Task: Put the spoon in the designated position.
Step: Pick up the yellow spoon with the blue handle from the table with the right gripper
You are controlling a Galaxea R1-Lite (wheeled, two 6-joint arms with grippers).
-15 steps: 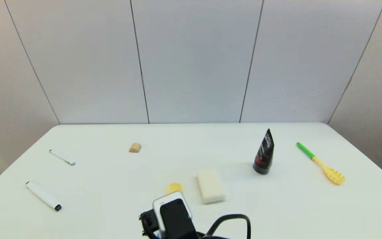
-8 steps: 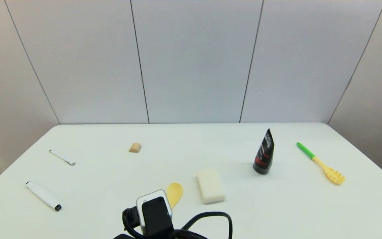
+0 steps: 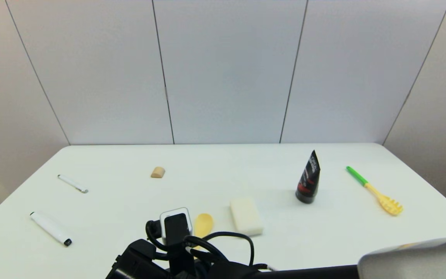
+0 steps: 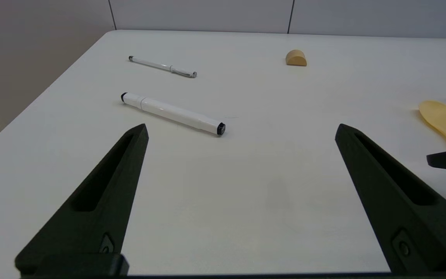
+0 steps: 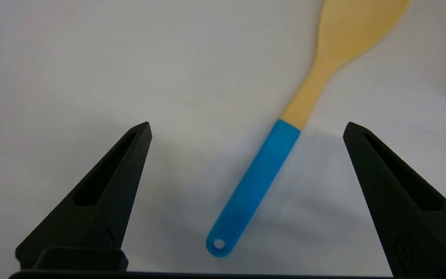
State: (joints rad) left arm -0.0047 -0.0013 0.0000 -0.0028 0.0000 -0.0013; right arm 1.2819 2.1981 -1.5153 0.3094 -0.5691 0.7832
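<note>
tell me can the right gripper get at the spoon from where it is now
Probably yes. The right gripper is open right over the spoon, the blue handle lying flat on the table between its fingers with nothing around it. The sponge lies beside the bowl, clear of the handle.

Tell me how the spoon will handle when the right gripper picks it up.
The spoon looks like thin moulded plastic, so probably light and stiff. Its blue handle appears smooth, so it may slip or swivel between the right gripper's open fingers once they close. Lying flat on the table, it seems unlikely to roll.
</note>
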